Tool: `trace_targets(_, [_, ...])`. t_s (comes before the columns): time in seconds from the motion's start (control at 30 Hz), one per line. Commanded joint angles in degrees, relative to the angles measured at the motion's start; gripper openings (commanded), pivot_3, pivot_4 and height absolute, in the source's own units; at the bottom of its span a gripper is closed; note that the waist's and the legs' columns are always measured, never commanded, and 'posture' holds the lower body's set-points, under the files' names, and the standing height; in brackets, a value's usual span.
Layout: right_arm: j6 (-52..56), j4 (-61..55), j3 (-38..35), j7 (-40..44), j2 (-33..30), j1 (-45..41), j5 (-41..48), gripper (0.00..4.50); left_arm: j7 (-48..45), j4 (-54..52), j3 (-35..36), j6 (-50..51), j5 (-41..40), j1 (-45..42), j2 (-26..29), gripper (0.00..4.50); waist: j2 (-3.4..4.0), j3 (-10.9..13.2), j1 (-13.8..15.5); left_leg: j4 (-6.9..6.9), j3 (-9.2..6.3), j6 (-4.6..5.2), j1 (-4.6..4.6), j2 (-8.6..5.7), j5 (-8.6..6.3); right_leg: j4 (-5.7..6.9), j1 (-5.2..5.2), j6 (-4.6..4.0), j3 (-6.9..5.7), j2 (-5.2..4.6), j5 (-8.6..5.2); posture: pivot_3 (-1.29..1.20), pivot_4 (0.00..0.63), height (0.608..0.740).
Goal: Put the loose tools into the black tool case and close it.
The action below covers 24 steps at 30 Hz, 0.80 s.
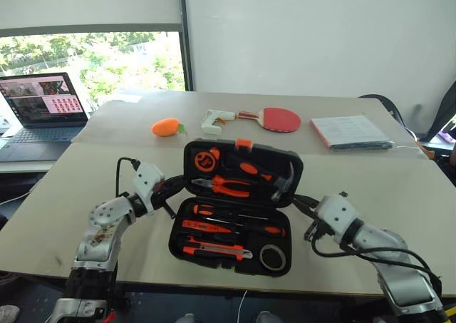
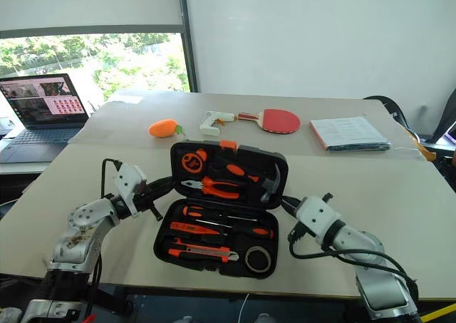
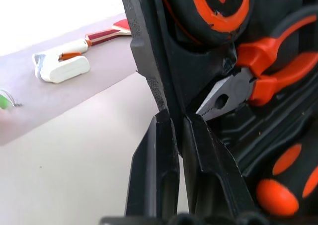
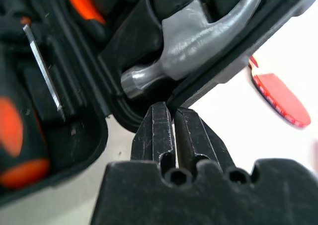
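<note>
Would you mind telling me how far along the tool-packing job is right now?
Done: the tools sit in their slots in the black tool case. In hand: the left gripper is shut on the lid's edge; the shut right gripper is at the opposite edge. Left: the half-raised lid must fold down and latch.

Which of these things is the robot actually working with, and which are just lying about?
Part of the job:
- black tool case, open on the table
- tools in its slots: pliers, hammer, screwdrivers, utility knife
- left gripper and right gripper at the lid's edges

Just lying about:
- glue gun
- red paddle
- orange toy
- laptop
- papers
</note>
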Motion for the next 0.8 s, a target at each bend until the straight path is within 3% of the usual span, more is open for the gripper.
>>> trace_targets(0.03, [-14.32, 1.58, 0.00, -2.25, -2.94, -0.86, -7.32, 0.00, -0.24, -0.86, -0.38, -8.31, 1.50, 0.83, 0.30, 0.04, 0.00, 0.00, 0.01, 0.00, 0.01, 0.00, 0.03, -0.01, 0.00, 0.00, 0.03, 0.00, 0.00, -0.01, 0.00, 0.00, 0.150, 0.740])
trace_targets(0.13, [-23.60, 4.70, 0.56, -3.88, -5.43, 0.14, -12.05, 0.00, -0.17, -0.94, -0.72, -12.30, 2.71, 2.57, 0.99, 0.04, 0.00, 0.00, 0.05, 0.00, 0.04, 0.00, 0.07, -0.01, 0.00, 0.00, 0.06, 0.00, 0.01, -0.01, 0.00, 0.00, 0.150, 0.740])
trace_targets(0.3, [-27.70, 6.61, 0.79, -3.66, -7.38, 1.46, -11.93, 0.00, -0.43, -1.35, -0.16, -12.03, 1.70, 5.41, 2.15, 0.04, 0.01, -0.01, 0.00, -0.03, 0.05, 0.00, 0.29, 0.01, 0.00, -0.02, 0.27, 0.00, 0.02, -0.01, 0.00, 0.00, 0.150, 0.740])
trace_targets(0.33, [-27.54, 6.13, 0.91, -2.92, -7.76, 1.88, -10.99, 0.39, -0.56, -1.91, 0.00, -11.47, 1.43, 6.03, 2.59, 0.77, 0.01, -0.01, -0.07, -0.04, 0.05, 0.01, 0.40, 0.01, -0.01, -0.03, 0.39, 0.00, 0.02, -0.01, 0.00, 0.00, 0.150, 0.740])
trace_targets(0.43, [-27.10, 2.86, 0.88, -0.14, -9.79, 4.42, -8.11, 1.51, -1.70, -4.80, 1.02, -8.83, -0.32, 9.00, 4.67, 1.76, 0.01, -0.01, -0.11, -0.16, 0.07, 0.06, 0.97, 0.04, -0.04, -0.18, 0.95, 0.00, 0.02, 0.00, -0.03, 0.00, 0.150, 0.740])
trace_targets(0.67, [-23.49, -4.81, -3.01, 4.97, -14.58, 13.28, -1.67, 3.87, -7.34, -12.99, 6.47, -0.94, -5.42, 22.37, 14.25, 4.47, 0.04, -0.04, -0.19, -0.16, 0.07, 0.06, 1.04, 0.19, -0.04, -0.12, 0.98, -0.06, 0.03, 0.00, -0.07, 0.00, 0.150, 0.740])
trace_targets(0.73, [-18.28, -9.11, -4.90, 9.25, -17.38, 18.83, 4.67, 4.46, -12.71, -13.86, 9.23, 2.54, -7.53, 27.66, 19.82, 4.50, 0.04, -0.04, -0.15, -0.15, 0.11, 0.06, 1.15, 0.19, -0.04, -0.10, 1.07, -0.07, 0.04, -0.02, -0.09, 0.00, 0.150, 0.740])
trace_targets(0.8, [-14.30, -12.67, -6.70, 12.53, -19.67, 22.97, 9.48, 4.46, -16.73, -13.26, 10.93, 4.82, -8.84, 30.33, 24.24, 4.50, 0.03, -0.04, 0.10, -0.18, 0.13, 0.06, 1.18, 0.25, -0.05, -0.10, 1.11, -0.12, 0.01, -0.02, -0.19, 0.00, 0.150, 0.740])
